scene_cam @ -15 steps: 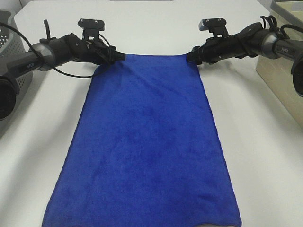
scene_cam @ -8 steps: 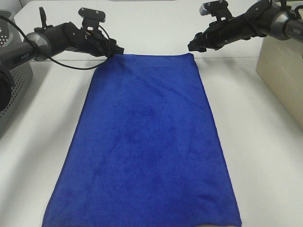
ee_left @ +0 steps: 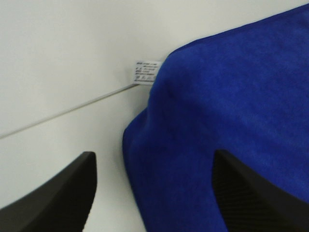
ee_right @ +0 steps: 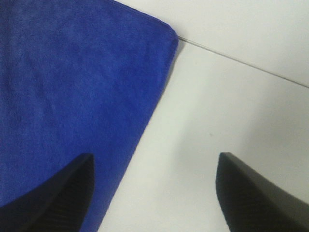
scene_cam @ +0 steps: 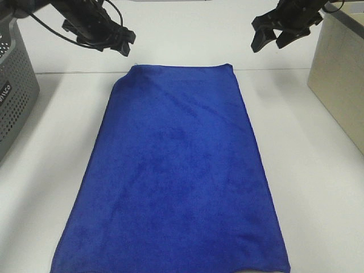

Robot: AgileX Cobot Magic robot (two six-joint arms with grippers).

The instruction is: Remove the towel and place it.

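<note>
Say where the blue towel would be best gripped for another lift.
Probably the two far corners of the towel: it lies flat, so only edges offer a pinch. Each gripper could descend from above, left on the tagged corner, right on the other.

Lab-like: bare white table (scene_cam: 318, 170), robot arms (scene_cam: 85, 23)

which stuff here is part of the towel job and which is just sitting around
Part of the job:
- towel, spread flat on the table
- left gripper, open above it
- right gripper, open above it

Just sitting around:
- grey perforated basket
- beige box
</note>
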